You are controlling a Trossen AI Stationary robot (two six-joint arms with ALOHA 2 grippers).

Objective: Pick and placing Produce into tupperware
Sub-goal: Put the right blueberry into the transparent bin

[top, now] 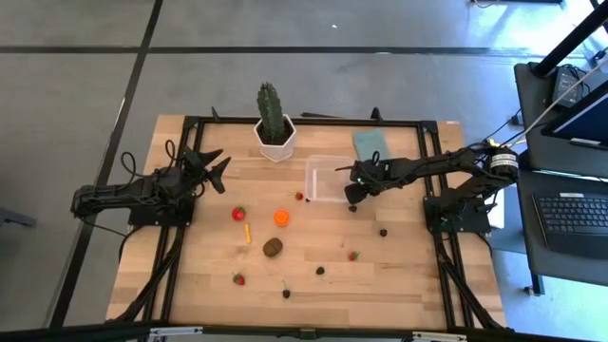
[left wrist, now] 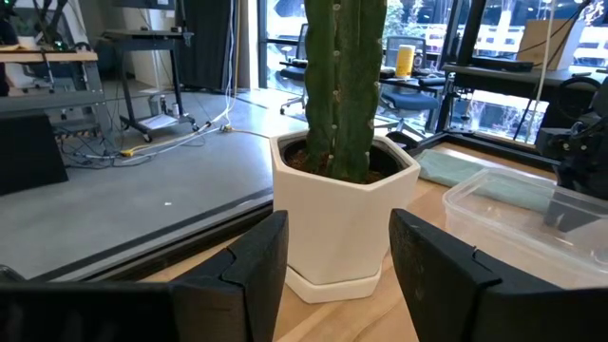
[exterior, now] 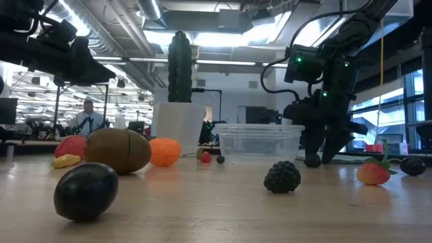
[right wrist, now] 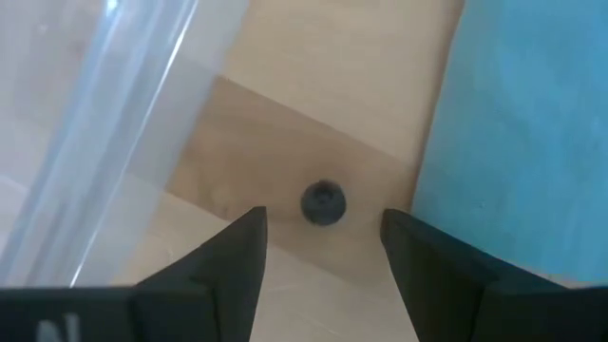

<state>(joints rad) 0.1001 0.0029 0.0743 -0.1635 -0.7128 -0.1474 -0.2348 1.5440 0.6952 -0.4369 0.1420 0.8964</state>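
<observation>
The clear, round-cornered tupperware (top: 327,178) looks empty, so by my reading nearly all the picking is left. The right tool (right wrist: 323,237) hangs spread open, low over a small dark round berry (right wrist: 323,203) on the tabletop (top: 313,285), just beside the tupperware and the matte blue-grey cloth (top: 372,143). The other produce lies scattered on the pale wood: glossy strawberries (top: 238,214), an orange ball (top: 282,218), a brown oval (top: 273,248). The left tool (left wrist: 332,261) waits open near the cactus (top: 272,112).
</observation>
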